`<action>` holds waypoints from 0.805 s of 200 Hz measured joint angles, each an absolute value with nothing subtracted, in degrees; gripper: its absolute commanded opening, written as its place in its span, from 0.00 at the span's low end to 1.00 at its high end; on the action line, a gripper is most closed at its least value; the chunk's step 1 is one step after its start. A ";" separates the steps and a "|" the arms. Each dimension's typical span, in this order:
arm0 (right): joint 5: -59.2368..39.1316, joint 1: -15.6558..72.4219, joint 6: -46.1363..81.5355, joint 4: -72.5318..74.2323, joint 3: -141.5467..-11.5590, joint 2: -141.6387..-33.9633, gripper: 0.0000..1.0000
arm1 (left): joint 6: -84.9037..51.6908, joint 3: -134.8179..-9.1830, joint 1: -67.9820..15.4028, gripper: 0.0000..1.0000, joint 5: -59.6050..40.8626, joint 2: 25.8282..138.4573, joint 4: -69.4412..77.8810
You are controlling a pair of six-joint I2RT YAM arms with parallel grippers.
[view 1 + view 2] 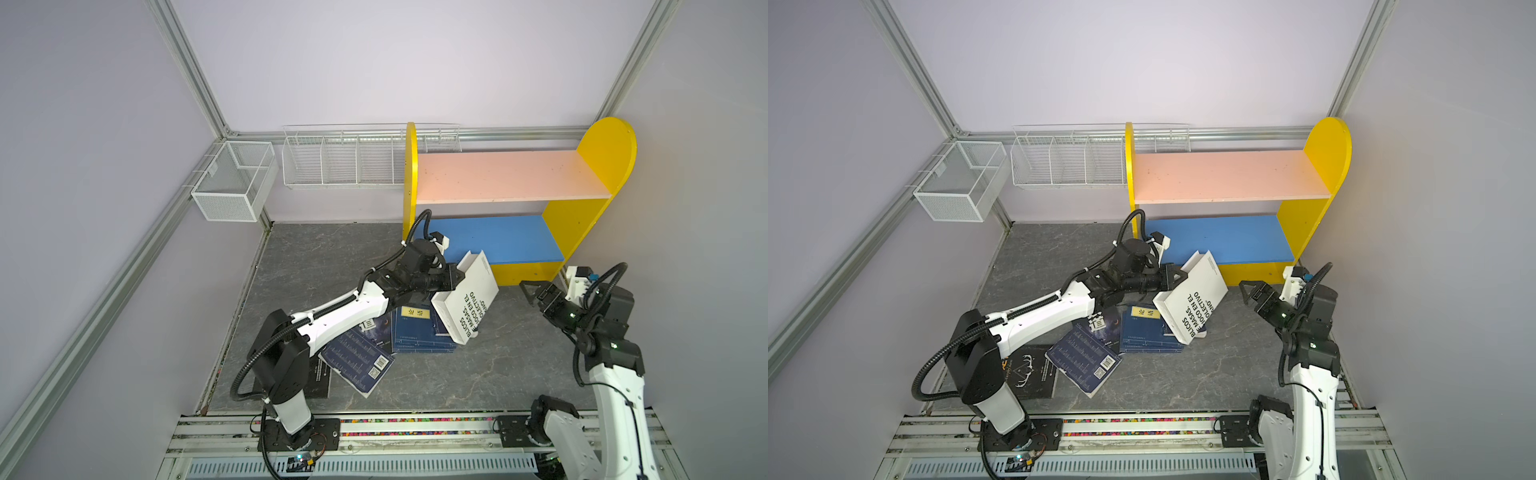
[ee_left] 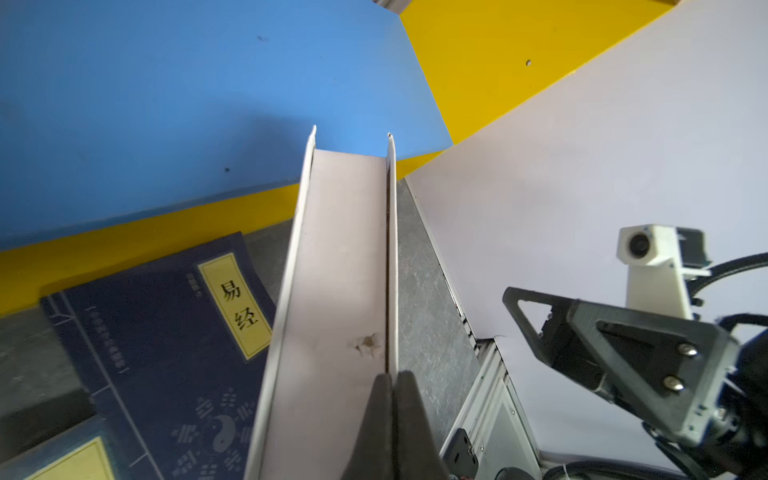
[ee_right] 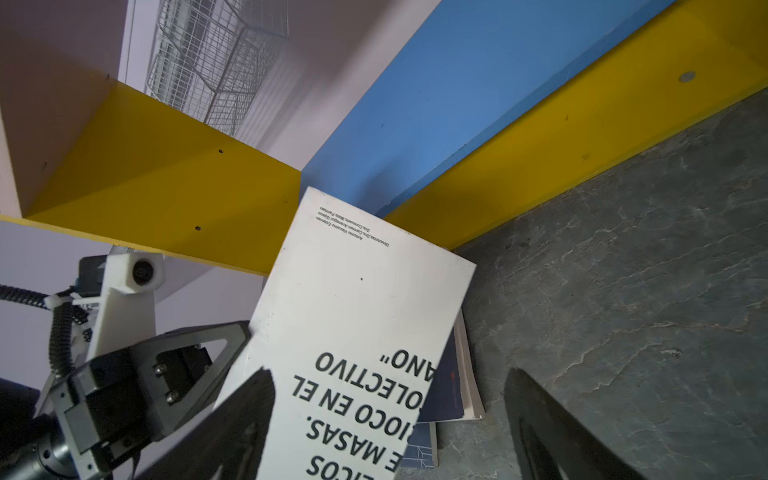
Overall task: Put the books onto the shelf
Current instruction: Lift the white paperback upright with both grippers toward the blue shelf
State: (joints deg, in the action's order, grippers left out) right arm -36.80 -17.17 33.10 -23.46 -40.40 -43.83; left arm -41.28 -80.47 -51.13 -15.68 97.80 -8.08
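Note:
My left gripper (image 1: 459, 276) (image 2: 392, 382) is shut on one cover edge of the large white book (image 1: 465, 303) (image 1: 1192, 303) (image 3: 357, 299). The book stands tilted on a corner over the pile, its top near the front of the shelf's blue lower board (image 1: 490, 239). The pink upper board (image 1: 498, 174) is bare. Navy books with yellow labels (image 1: 415, 328) (image 2: 166, 332) lie stacked under it, another navy book (image 1: 357, 361) lies to the left, and a black book (image 1: 1030, 372) is half under the left arm. My right gripper (image 1: 528, 293) (image 3: 388, 374) hangs open just right of the white book, holding nothing.
Two white wire baskets (image 1: 232, 183) (image 1: 340, 162) hang on the back and left walls. The shelf's yellow sides (image 1: 602, 166) stand against the back right corner. A metal rail (image 1: 415, 428) runs along the near edge of the grey floor.

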 measured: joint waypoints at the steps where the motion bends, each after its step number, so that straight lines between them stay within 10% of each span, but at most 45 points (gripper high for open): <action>1: -37.17 -17.17 33.32 -22.81 -39.94 -43.86 0.89 | -41.28 -80.44 -51.09 0.00 -15.66 97.76 -8.08; 161: -46.02 1.39 56.99 41.06 -21.45 -62.48 0.89 | -48.38 -82.67 -44.36 0.00 -23.40 95.98 -5.50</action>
State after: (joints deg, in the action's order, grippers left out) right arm -46.02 1.39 56.99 41.06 -21.45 -62.48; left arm -48.38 -82.67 -44.36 -23.40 95.98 -5.50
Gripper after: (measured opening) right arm 0.893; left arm 0.054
